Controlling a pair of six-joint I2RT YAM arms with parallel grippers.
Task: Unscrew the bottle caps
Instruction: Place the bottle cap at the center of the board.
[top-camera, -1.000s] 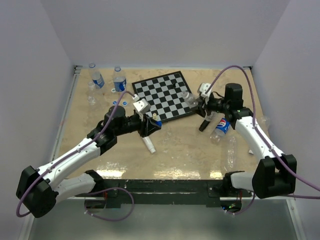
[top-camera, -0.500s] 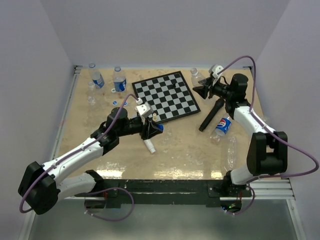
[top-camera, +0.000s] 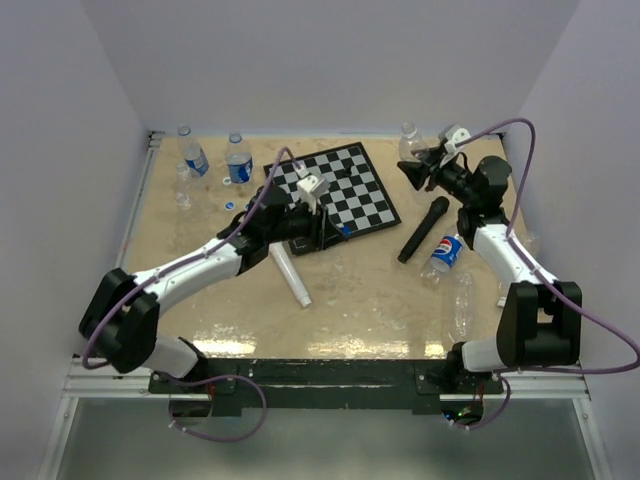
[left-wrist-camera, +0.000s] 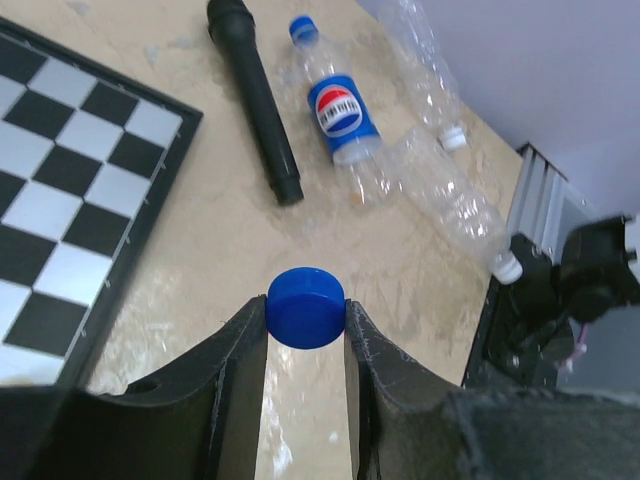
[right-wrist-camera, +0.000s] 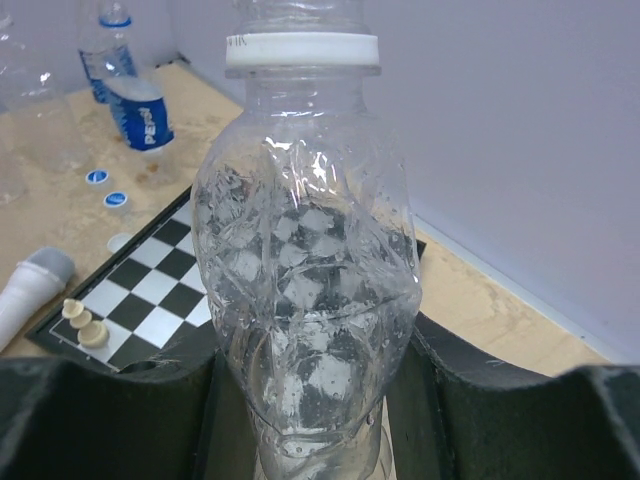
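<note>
Here, our left fingers (left-wrist-camera: 243, 352) pinch a blue cap (left-wrist-camera: 306, 308), likely to set it aside. Our right fingers (right-wrist-camera: 452, 385) clamp an uncapped clear bottle (right-wrist-camera: 310, 250).

Blue cap (left-wrist-camera: 306, 308) farther right; clear bottle (right-wrist-camera: 305, 260) nearer the back wall (top-camera: 320, 60)

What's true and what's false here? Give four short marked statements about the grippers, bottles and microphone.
1. The left gripper is shut on a round blue plastic cap. True.
2. The right gripper is empty. False: it grips a clear crumpled plastic bottle.
3. The black stick-shaped microphone lies on the black-and-white chessboard. False: it lies on the table beside it.
4. The lying bottle with the red-white-blue round logo wears a blue cap. True.
</note>
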